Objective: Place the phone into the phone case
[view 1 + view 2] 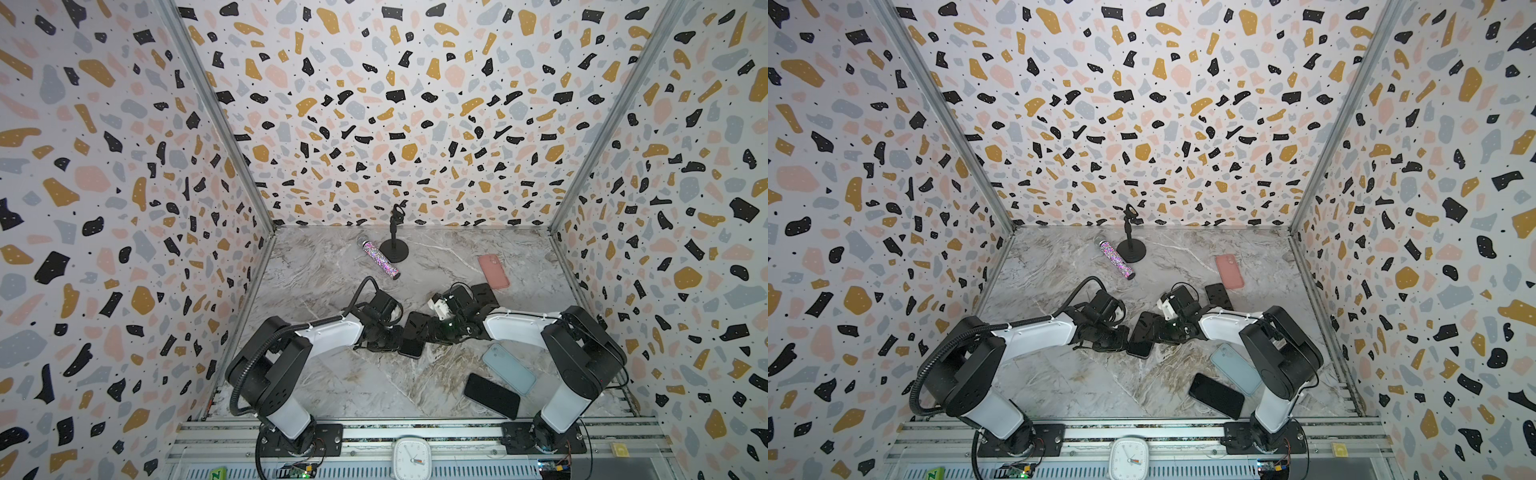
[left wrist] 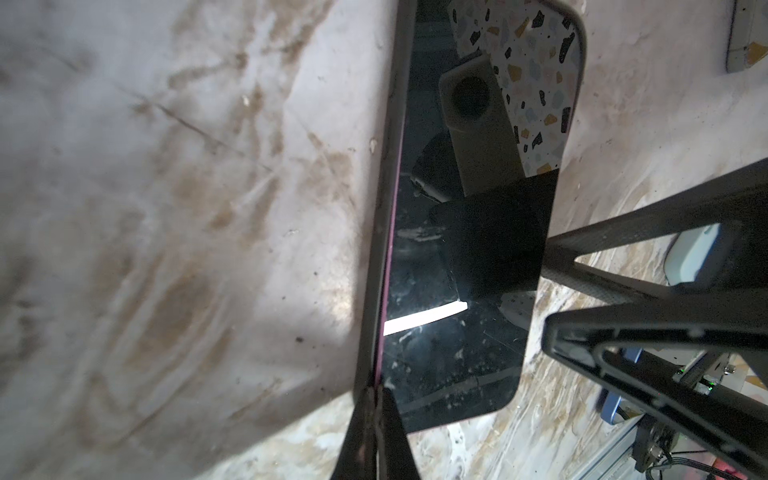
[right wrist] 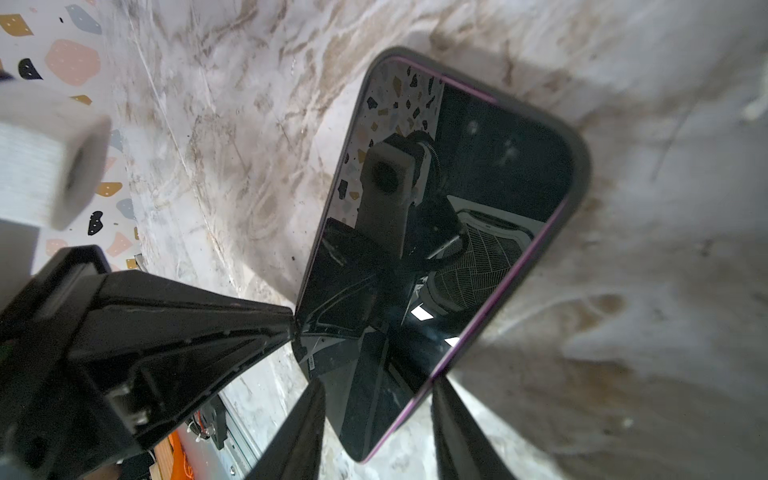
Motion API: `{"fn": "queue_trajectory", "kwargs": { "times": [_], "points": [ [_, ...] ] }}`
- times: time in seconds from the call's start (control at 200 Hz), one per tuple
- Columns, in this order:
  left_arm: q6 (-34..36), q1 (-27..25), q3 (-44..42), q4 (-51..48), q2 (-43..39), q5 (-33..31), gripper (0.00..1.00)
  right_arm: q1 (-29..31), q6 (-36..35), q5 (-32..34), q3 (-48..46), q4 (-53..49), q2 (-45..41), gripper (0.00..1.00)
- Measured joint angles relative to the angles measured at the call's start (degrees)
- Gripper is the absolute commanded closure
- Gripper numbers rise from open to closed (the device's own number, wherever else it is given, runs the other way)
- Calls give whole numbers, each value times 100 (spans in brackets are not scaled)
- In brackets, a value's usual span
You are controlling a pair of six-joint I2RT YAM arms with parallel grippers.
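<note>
Two spares, black handset (image 1: pixel 491 395) and blue cover (image 1: pixel 509 368), lower right: leave alone. Mid-frame in both top views, phone (image 1: pixel 415 334) sits partly seated in dark case (image 3: pixel 579 166), purple edge exposed. Left gripper (image 2: pixel 376 392) clenched on case rim. Right gripper (image 3: pixel 378 384) is part open over phone end. Hold rim steady, press exposed side down evenly. Pink cover (image 1: pixel 493 271) farther back, right.

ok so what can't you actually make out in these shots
whether phone sits fully in phone case: too small in both top views, jaws overlap its edges in wrist views
black slab: both top views, right arm hides part; phone or case unclear
clock: both top views, bottom edge cuts it off
</note>
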Motion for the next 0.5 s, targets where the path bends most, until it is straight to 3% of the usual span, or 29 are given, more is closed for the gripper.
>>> {"fn": "queue_trajectory", "kwargs": {
  "times": [0.065,0.13,0.32,0.501],
  "points": [
    [74,-20,17,-20,0,-39,72,4,-4,11,35,-55,0,56],
    [142,-74,57,-24,11,-59,66,24,-17,42,76,-85,0,56],
    [337,-133,118,-177,52,-87,66,92,-81,114,186,-216,-4,56],
    [415,-125,122,-175,68,-79,74,92,-157,175,199,-363,-42,56]
  ]
}}
